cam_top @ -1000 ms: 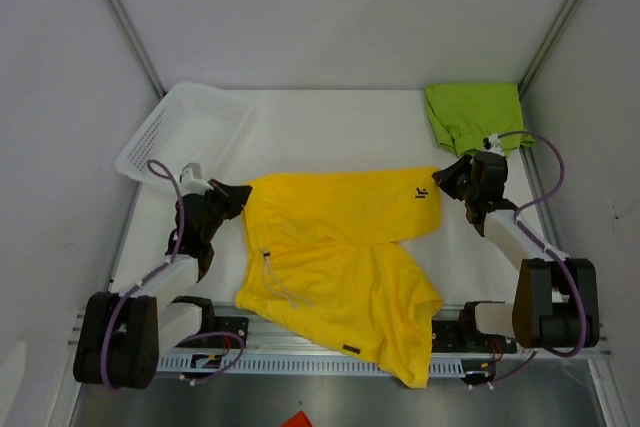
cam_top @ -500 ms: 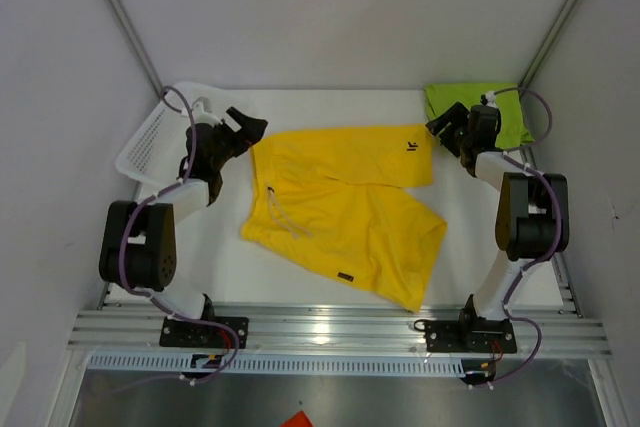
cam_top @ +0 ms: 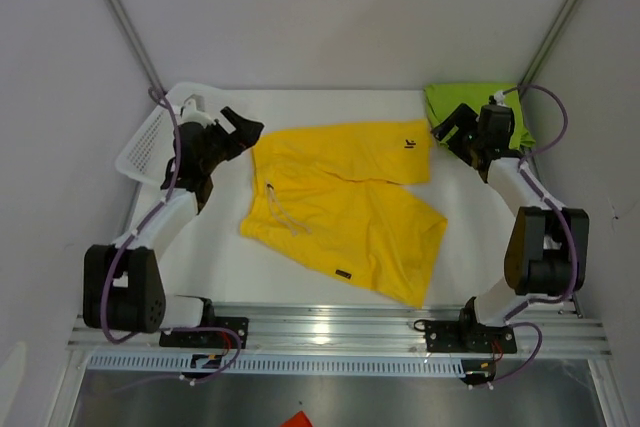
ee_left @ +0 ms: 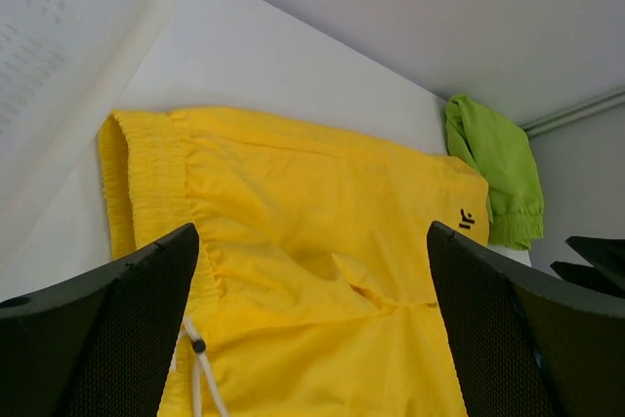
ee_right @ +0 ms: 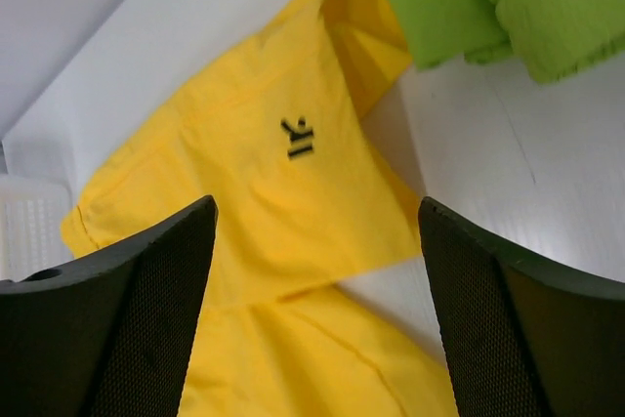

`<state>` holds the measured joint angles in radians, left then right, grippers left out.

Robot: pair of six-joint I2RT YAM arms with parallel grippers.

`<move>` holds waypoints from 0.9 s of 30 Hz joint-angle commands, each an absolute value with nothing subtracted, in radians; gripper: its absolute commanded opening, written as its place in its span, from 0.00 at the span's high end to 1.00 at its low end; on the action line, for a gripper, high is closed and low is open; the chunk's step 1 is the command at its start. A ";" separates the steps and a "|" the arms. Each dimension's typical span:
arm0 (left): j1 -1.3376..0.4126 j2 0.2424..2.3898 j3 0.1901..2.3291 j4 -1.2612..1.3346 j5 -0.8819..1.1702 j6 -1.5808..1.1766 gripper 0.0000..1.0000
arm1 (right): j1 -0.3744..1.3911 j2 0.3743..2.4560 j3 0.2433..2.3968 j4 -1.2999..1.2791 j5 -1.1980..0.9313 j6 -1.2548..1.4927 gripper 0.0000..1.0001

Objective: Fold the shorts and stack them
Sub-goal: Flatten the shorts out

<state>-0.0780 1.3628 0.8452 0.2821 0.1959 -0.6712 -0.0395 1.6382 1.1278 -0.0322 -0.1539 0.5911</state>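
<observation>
yellow shorts (cam_top: 340,202) flat mid-surface (cam_top: 480,237), far leg folded over, long axis running left to right. white basket (cam_top: 150,137) at far left. left fingers (cam_top: 243,127) spread wide, empty, just off the waistband end. right fingers (cam_top: 452,127) likewise apart, empty, just beyond the logo end. green shorts (cam_top: 475,112) folded in far right corner, beside right fingers. judgement: loose near leg trails near-right, so right arm sits nearer for the next fold.
</observation>
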 commanded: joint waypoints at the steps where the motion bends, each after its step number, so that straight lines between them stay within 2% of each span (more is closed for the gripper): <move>1: -0.101 1.214 0.734 0.158 0.144 -0.669 0.01 | -0.011 1.481 1.013 -0.242 -0.158 0.528 0.18; 6: -0.121 1.056 0.548 0.149 0.198 -0.724 0.01 | -0.008 1.315 0.824 -0.325 -0.207 0.529 0.32; 9: -0.164 0.994 0.486 0.103 0.231 -0.738 0.01 | -0.003 1.188 0.752 -0.411 -0.206 0.531 0.31; 13: -0.196 0.912 0.410 0.045 0.229 -0.739 0.01 | -0.003 1.066 0.681 -0.491 -0.225 0.546 0.23; 20: -0.198 0.779 0.367 -0.100 0.184 -0.727 0.01 | -0.003 1.106 0.600 -0.419 -0.232 0.566 0.23; 27: -0.198 0.773 0.333 -0.115 0.204 -0.726 0.01 | -0.003 1.190 0.584 -0.282 -0.198 0.610 0.26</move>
<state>-0.1944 0.7742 0.3607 -0.0914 0.2008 -0.7181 -0.0055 1.1759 0.5842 -0.3893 -0.2192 0.5766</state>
